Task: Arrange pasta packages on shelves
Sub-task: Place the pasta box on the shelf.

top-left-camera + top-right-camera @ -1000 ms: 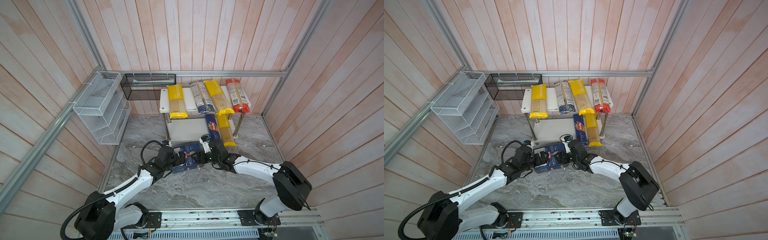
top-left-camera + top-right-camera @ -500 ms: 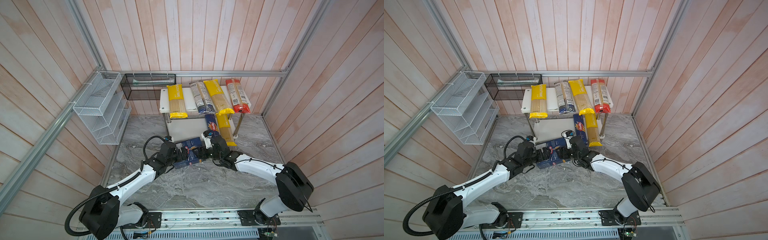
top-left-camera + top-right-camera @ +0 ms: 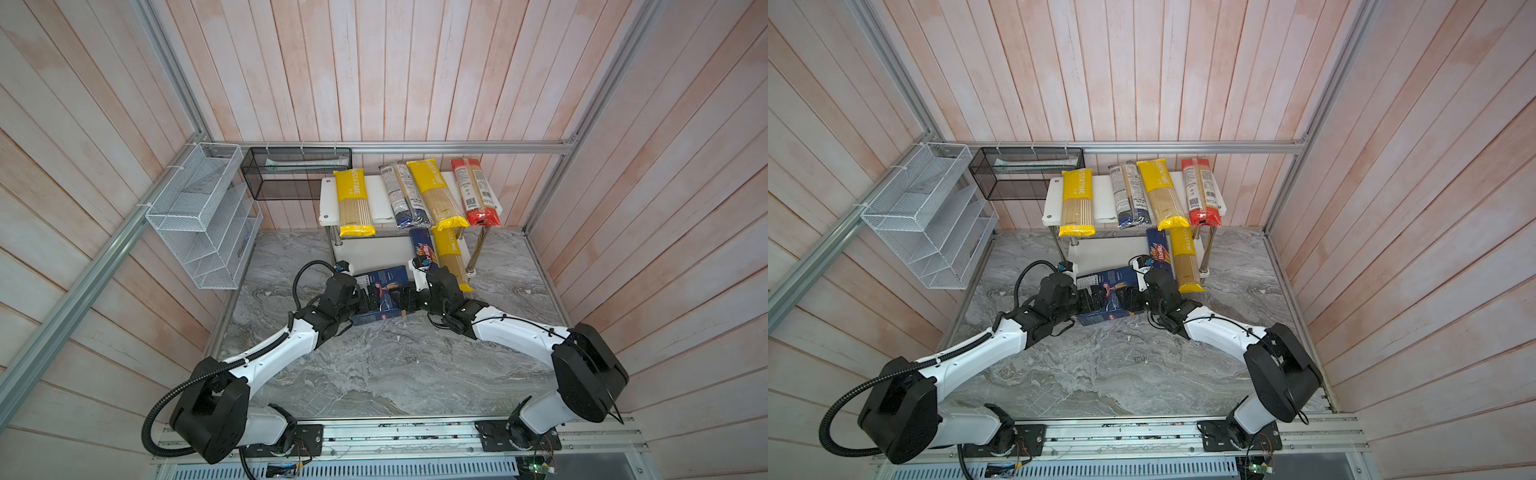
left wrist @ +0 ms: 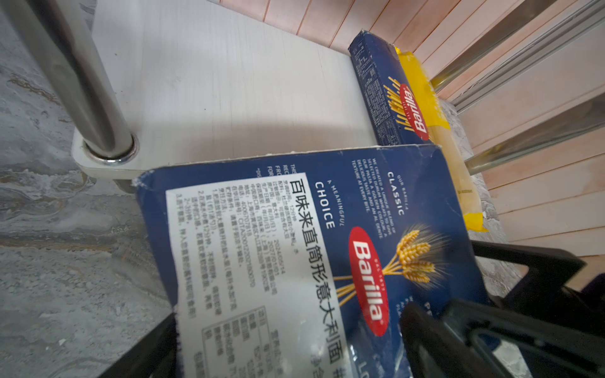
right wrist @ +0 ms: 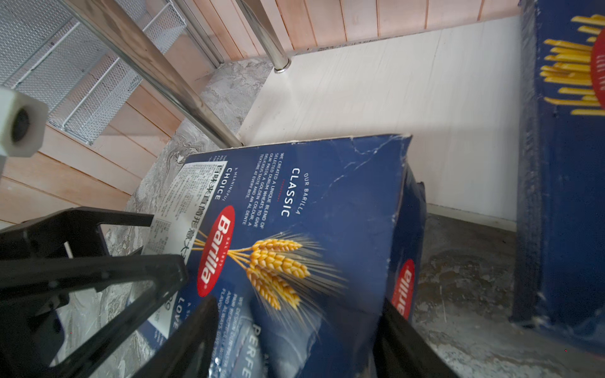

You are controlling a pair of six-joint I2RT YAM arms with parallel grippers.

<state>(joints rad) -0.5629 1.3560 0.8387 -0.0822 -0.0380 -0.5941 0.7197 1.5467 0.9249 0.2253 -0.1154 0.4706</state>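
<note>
I see the left gripper (image 3: 372, 299) and right gripper (image 3: 403, 300) both pinching the blue box (image 3: 384, 277). Its far edge reaches the front edge of the lower shelf (image 3: 374, 251); bare board lies ahead

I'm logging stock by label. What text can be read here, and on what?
"Barilla": wide Barilla box
"OUR BARILLA CLASSIC": same box
"A MEANINGFUL CHOICE": same box
"百味来直筒形意大利面": its white sticker; finer print blurred
"Barilla": narrow blue pack
"PASTATIME": yellow bags
Too small to read: red-ended bag, dark-ended bag
</note>
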